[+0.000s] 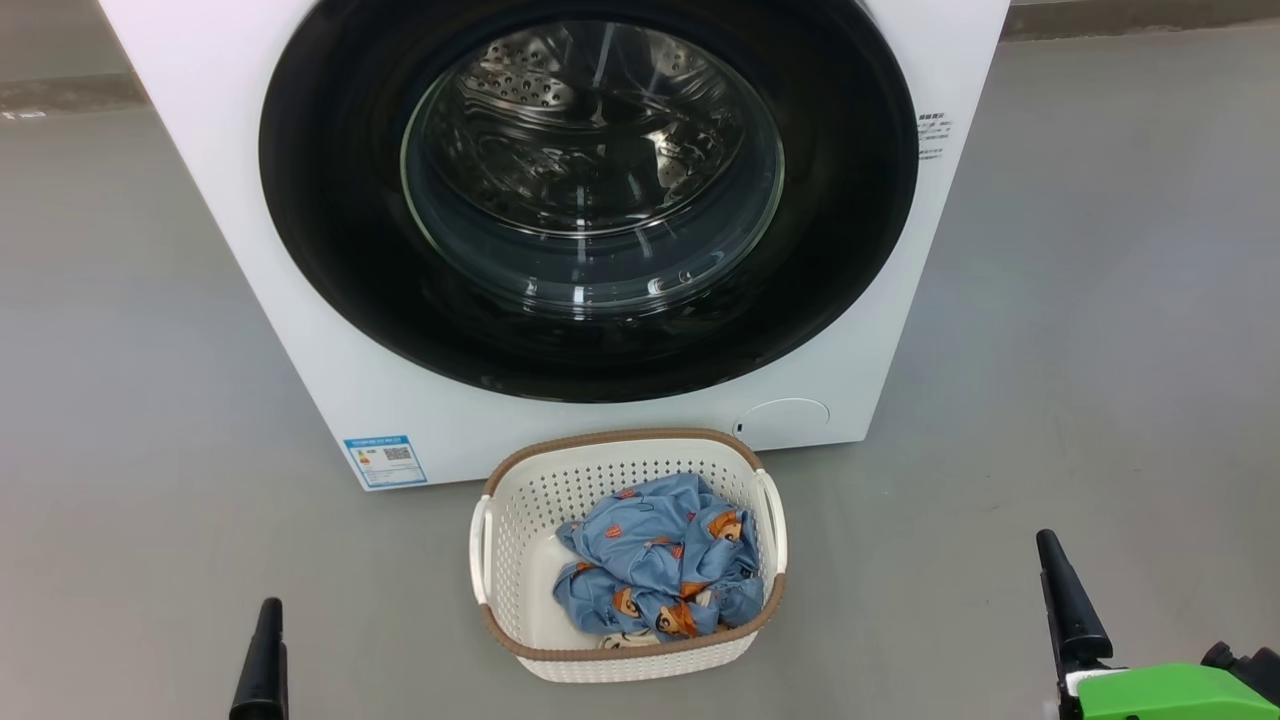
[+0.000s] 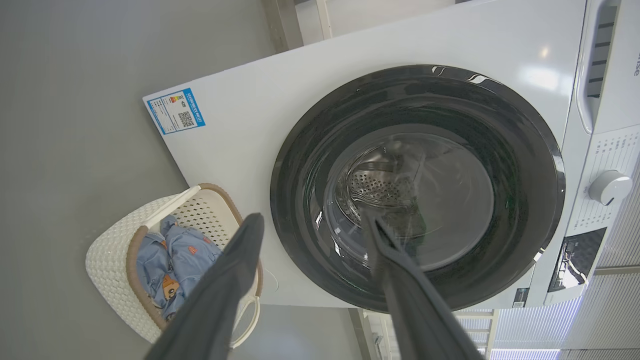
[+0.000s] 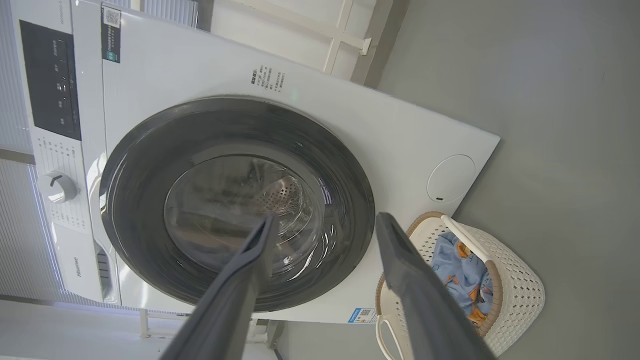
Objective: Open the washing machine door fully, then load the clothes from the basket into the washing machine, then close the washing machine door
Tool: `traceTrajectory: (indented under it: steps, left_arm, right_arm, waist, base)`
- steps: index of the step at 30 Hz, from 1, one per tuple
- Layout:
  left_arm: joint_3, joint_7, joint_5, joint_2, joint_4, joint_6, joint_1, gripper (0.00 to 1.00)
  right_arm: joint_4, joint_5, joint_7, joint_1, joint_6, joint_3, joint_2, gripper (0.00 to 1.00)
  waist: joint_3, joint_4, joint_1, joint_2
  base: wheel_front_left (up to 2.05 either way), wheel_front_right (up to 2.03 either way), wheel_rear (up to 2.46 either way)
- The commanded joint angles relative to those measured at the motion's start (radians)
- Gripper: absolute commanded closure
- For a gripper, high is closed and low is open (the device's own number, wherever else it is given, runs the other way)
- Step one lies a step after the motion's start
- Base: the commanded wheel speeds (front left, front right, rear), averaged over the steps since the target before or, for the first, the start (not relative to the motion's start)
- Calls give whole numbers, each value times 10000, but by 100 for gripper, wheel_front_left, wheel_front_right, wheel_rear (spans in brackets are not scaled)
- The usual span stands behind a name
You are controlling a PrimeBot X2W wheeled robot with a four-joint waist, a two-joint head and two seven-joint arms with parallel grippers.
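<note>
Opening stage of the task, with no step yet carried out. The washing machine door (image 1: 590, 190) stood shut, flush against the front of the washing machine (image 1: 250, 200), the steel drum visible through its glass bowl. The basket (image 1: 560, 490) sat on the floor just before the machine, below the door, with the clothes (image 1: 660, 570) bundled in its right half. The left gripper (image 2: 312, 220) and right gripper (image 3: 326, 219) hung low on either side of the basket, short of the machine, each with its fingers spread wide and holding nothing. The next move would probably call for one gripper to reach the door's edge on its latch side and pull it through a full swing; the frames showed no handle recess clearly, and the basket stood near the door's likely path. The floor (image 1: 1100, 300) was smooth, matt grey and level. A blue energy sticker (image 1: 385, 460) and a round lower cover (image 1: 785, 415) marked the machine's front.
</note>
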Motion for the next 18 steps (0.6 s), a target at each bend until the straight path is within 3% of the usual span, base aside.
traceTrajectory:
  steps: [1,18]
  left_arm:
    - [148,-130,342,168,-208,-15,-303,0]
    - [311,-599,2940,98,-131,-20,-273,0]
  right_arm:
    - [-342,-380,-134,-247,-4,158,-85,0]
    - [-658,-3196,-600,-267,-5,415,-109,0]
  waist:
    - [0,2,-1,-1]
    - [6,-6,-1,-1]
  base:
    - [0,0,0]
    - [0,0,0]
